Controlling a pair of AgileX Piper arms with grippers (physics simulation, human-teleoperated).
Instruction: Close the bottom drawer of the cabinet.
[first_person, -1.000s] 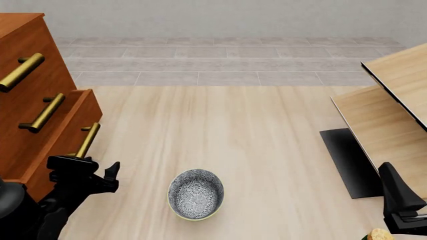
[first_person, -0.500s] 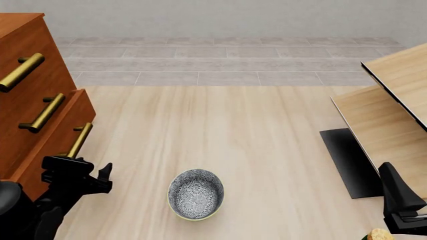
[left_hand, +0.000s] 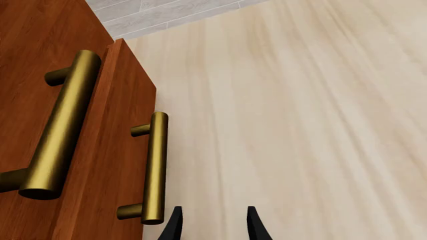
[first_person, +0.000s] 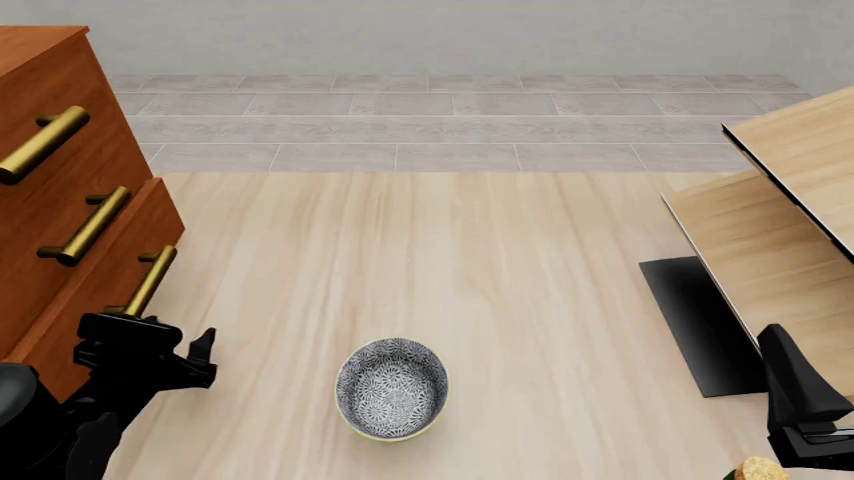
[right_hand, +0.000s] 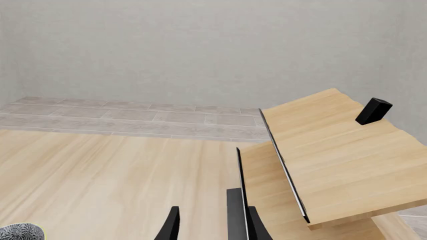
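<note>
pale wood counter carries the cabinet at its left edge, where the bottom drawer juts slightly out. left fingers, spread and empty, sit by its handle, seemingly to push. right fingers idle, parted.

Both arms matte black – the left gripper blocky with pointed fingers, the right gripper slim, tapered

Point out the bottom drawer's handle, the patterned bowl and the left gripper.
bottom drawer's handle (first_person: 150, 280), front view, mid-bar.
bowl (first_person: 390, 386), front view, inside of it.
left gripper (left_hand: 212, 224), left wrist view, between the fingers.
</note>
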